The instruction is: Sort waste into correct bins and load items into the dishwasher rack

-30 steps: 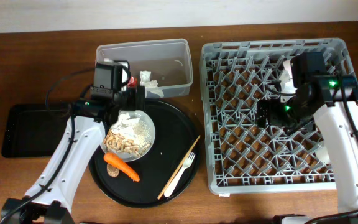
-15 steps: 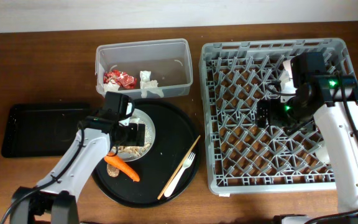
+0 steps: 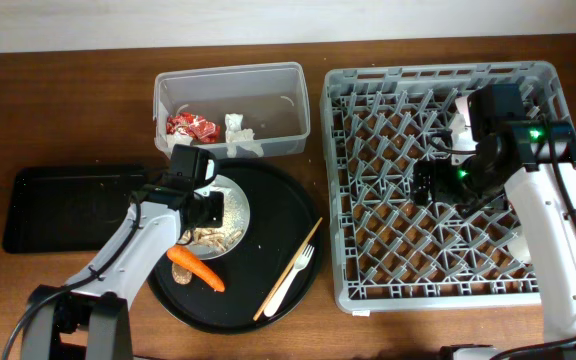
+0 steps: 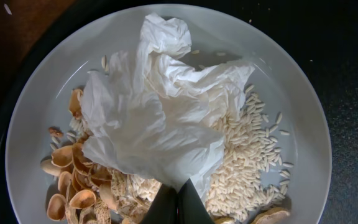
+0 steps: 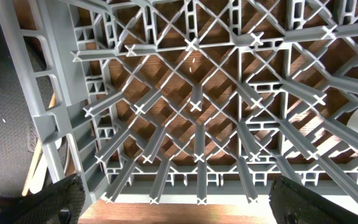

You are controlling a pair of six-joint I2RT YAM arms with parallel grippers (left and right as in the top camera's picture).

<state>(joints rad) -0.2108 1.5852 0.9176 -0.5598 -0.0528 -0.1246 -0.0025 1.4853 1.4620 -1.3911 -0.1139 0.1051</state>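
Left end effector [image 4: 178, 199] closed at tissue [image 4: 160, 112] edge — hold unclear; right end effector [image 5: 176, 200] spread, empty.

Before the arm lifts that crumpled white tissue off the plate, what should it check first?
1. Left gripper over the tissue: ok, tips at its lower edge.
2. Tips closed: ok, they meet.
3. Tissue really pinched: cannot tell.
4. Scraps stuck to it: cannot tell; it lies on them on the plate.
5. Room in the clear tub: ok, only a red wrapper and tissues inside.
6. Right gripper out of the way: ok, open over the rack.
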